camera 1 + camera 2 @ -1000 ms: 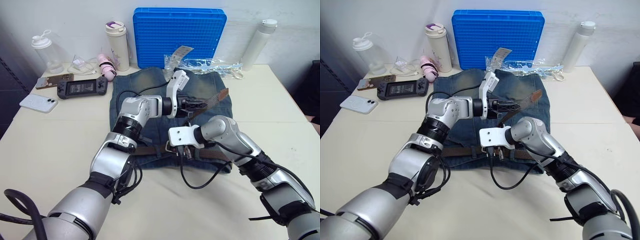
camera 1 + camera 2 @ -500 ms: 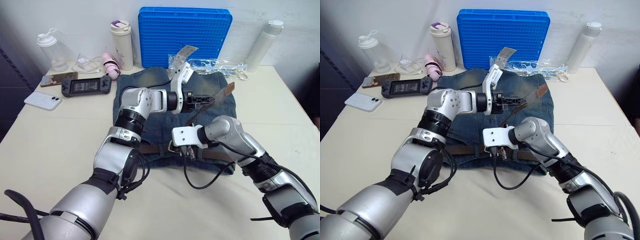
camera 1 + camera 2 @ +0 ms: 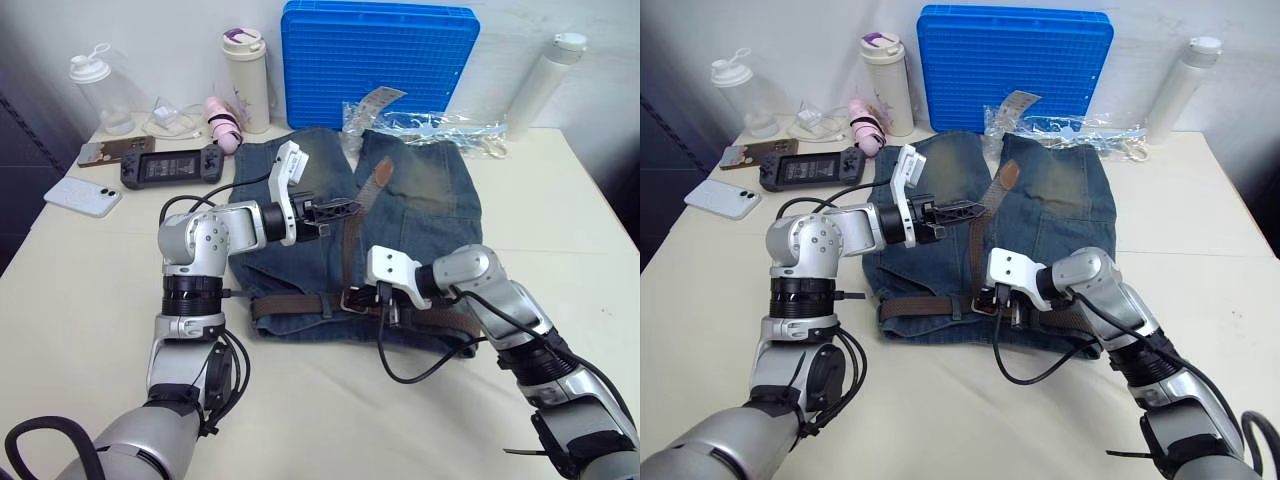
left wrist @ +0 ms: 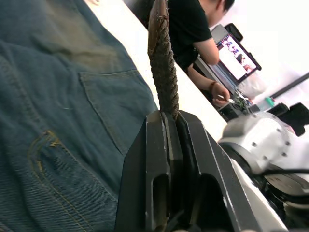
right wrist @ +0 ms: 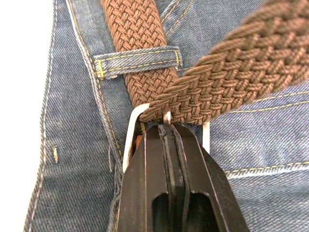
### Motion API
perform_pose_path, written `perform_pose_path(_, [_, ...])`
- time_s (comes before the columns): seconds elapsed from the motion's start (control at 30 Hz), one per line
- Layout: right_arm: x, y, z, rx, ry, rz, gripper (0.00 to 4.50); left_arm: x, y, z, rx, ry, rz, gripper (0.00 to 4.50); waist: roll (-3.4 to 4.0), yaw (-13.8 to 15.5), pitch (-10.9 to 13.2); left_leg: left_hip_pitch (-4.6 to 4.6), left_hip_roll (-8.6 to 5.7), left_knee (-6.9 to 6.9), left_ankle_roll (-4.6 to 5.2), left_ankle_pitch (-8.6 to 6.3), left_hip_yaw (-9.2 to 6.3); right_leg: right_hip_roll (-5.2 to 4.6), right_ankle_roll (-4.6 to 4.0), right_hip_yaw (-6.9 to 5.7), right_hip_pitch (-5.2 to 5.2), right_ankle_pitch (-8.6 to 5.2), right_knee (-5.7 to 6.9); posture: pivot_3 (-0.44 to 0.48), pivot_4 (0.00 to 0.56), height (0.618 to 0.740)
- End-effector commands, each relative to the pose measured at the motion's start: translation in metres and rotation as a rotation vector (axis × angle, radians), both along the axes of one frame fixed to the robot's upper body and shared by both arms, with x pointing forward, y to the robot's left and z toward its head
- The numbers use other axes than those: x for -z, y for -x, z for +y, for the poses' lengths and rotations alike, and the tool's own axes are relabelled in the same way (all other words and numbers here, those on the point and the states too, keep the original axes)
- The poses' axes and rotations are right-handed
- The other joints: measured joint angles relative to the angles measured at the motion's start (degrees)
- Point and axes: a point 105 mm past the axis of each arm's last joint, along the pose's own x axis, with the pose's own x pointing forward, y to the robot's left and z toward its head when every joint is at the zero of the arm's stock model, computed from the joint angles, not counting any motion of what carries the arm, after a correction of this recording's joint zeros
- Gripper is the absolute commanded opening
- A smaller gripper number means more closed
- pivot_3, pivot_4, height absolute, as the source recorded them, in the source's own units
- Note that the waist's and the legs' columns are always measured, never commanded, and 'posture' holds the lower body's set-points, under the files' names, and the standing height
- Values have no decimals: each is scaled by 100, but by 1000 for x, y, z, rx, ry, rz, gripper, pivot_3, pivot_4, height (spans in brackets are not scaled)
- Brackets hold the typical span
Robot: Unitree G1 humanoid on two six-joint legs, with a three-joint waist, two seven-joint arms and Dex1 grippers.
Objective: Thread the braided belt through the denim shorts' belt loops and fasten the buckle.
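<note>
The denim shorts (image 3: 425, 215) lie flat on the table, waistband toward me. The braided belt (image 3: 290, 305) runs along the waistband under a belt loop (image 5: 137, 62). Its free end passes through the silver buckle (image 5: 128, 141) and rises up over the shorts (image 3: 350, 240). My left gripper (image 3: 338, 209) is shut on that raised strap (image 4: 164, 77), above the shorts' middle. My right gripper (image 3: 384, 304) is shut on the buckle at the waistband's middle, fingertips (image 5: 169, 133) pinching its bar.
A blue grid board (image 3: 380, 55) stands at the back with a plastic bag (image 3: 430, 125) in front. A white bottle (image 3: 545, 80) is back right. A tumbler (image 3: 245, 75), game controller (image 3: 165, 165) and phone (image 3: 82, 196) sit back left. A seated person (image 4: 193, 29) is beyond the table.
My left gripper has drawn back to the left with the belt's free end, which now rises steeper from the buckle. The right gripper stays on the buckle. The camera has shifted.
</note>
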Motion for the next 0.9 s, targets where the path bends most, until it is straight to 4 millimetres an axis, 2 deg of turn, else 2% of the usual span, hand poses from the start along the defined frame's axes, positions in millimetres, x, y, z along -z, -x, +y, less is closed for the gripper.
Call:
perform_pose_path(0.03, [23, 23, -21, 110, -26, 298, 35, -21, 33, 2, 60, 12, -157, 0, 15, -8, 10, -2, -4, -6, 2, 0, -3, 1, -1, 0, 3, -1, -8, 0, 150, 693])
perform_pose_path(0.13, [9, 25, -21, 118, -57, 296, 35, -11, 39, 8, 56, -56, -172, 0, 38, -8, 69, -7, -5, -10, 5, 1, -2, 3, -1, -4, 2, -1, -12, 0, 150, 693])
perform_pose_path(0.3, [-3, 27, -23, 141, -69, 285, 35, 0, 42, 27, 24, -139, -192, 0, 38, -31, 121, -17, 2, -7, 13, 8, 14, 14, 0, -11, -6, -1, -20, 0, 150, 693])
perform_pose_path(0.43, [-20, 20, -27, 188, -115, 259, 35, 10, 45, 41, 5, -190, -187, 0, 43, -43, 163, -15, 5, -7, 7, 14, 23, 15, 1, -9, -11, -1, -17, 0, 150, 693])
perform_pose_path(0.63, [-37, 12, -32, 244, -200, 255, 35, 24, 53, 39, 28, -232, -184, 0, 45, -18, 199, -18, 5, -5, 7, 17, 23, 14, 0, -5, -18, -1, -10, 0, 150, 693])
perform_pose_path(0.9, [-42, 18, -34, 228, -192, 273, 35, 27, 54, 37, 40, -251, -197, 0, 45, -22, 209, -22, 5, -5, 10, 19, 26, 15, 1, -7, -22, -1, -9, 0, 150, 693])
